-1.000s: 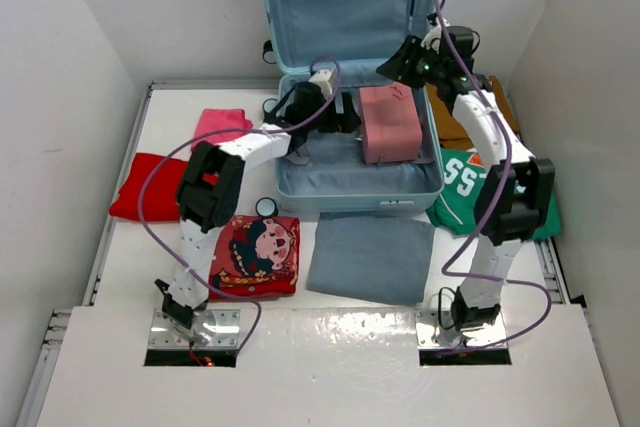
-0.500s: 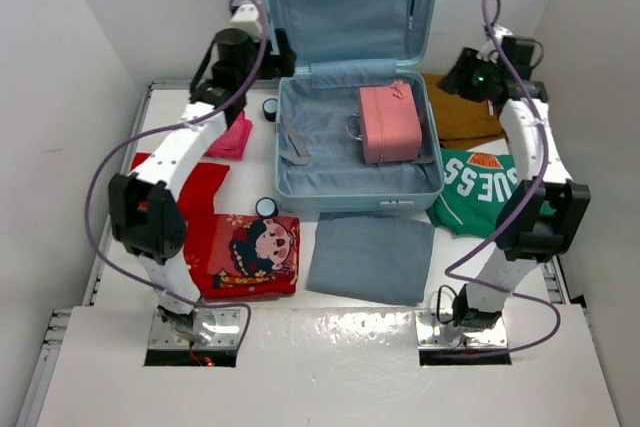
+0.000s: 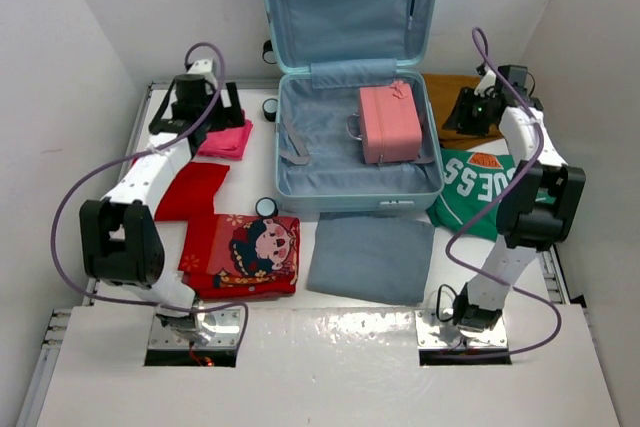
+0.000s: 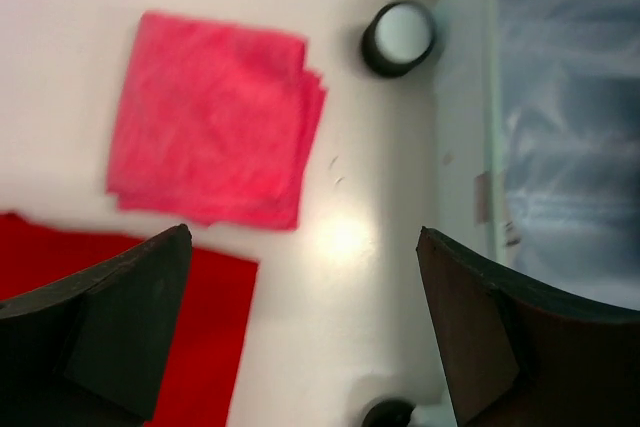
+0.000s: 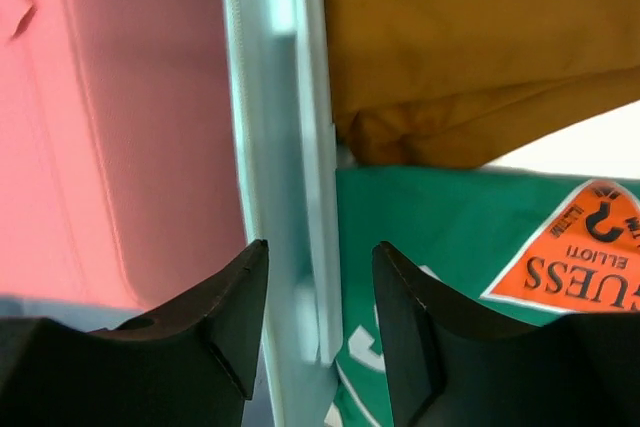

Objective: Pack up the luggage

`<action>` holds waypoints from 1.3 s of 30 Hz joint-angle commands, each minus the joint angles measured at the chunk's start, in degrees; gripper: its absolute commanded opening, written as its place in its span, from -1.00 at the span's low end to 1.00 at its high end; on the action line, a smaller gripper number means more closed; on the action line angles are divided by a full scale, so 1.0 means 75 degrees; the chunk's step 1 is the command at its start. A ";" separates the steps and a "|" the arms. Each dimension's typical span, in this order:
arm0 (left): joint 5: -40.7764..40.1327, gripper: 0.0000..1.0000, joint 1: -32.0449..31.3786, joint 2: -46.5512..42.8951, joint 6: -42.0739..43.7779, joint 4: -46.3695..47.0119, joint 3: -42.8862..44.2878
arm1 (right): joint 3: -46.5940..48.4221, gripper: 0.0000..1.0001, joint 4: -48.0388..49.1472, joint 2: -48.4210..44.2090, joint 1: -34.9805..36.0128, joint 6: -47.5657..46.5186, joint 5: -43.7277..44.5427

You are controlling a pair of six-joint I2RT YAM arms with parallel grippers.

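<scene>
The luggage (image 3: 300, 162) lies open at the table's back, its lid upright, and a pink boxy case (image 3: 390, 125) sits in its right half. My left gripper (image 3: 205, 112) hovers left of the luggage, over a folded pink cloth (image 3: 228, 139). In the left wrist view the left gripper (image 4: 302, 237) is wide open and empty above bare table, between the pink cloth (image 4: 210, 132) and the luggage wall (image 4: 462, 147). My right gripper (image 3: 468, 112) hangs by the luggage's right rim. Seen from the right wrist, the right gripper (image 5: 320, 247) is open and empty above that rim (image 5: 280, 147).
A mustard garment (image 3: 450, 127) and a green printed shirt (image 3: 480, 187) lie right of the luggage. A grey folded cloth (image 3: 370, 255) lies in front of it. A red garment (image 3: 190, 192) and a cartoon-print garment (image 3: 245, 252) lie at the left. Luggage wheels (image 3: 265, 207) stick out.
My left arm has swung out of the luggage to the left, over the pink cloth. My right arm has drawn back from above the pink case to the luggage's right rim.
</scene>
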 commanded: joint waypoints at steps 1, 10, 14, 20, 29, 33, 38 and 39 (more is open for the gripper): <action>0.0393 0.92 0.0440 -0.0977 0.0168 -0.0080 -0.0452 | -0.0201 -0.05 -0.0101 -0.0828 -0.0343 -0.0434 -0.0691; 0.0756 0.90 0.0933 -0.0932 0.0262 -0.0268 -0.0723 | 0.0155 0.02 0.1187 -0.0399 -0.0287 -0.0166 0.0434; 0.0756 0.90 0.1003 -0.0627 0.0122 -0.0268 -0.0500 | 0.1001 0.02 0.1398 0.1003 0.0030 0.0139 0.0703; 0.0826 0.90 0.1073 -0.0626 0.0121 -0.0268 -0.0569 | 0.1706 0.02 0.1644 0.2190 0.0604 0.0116 0.1055; 0.0826 0.90 0.1214 -0.0487 0.0121 -0.0338 -0.0500 | 0.2056 0.02 0.1867 0.2648 0.1589 0.0374 0.0762; 0.0826 0.90 0.1214 -0.0334 0.0121 -0.0338 -0.0348 | 0.2187 0.05 0.1867 0.2626 0.1859 0.0492 0.0948; 0.0826 0.90 0.1214 -0.0194 0.0051 -0.0338 -0.0278 | 0.2163 0.11 0.1961 0.2637 0.1765 0.0188 0.2072; 0.0826 0.90 0.1214 -0.0193 0.0051 -0.0338 -0.0277 | 0.2152 0.14 0.1973 0.2719 0.1730 0.0187 0.2318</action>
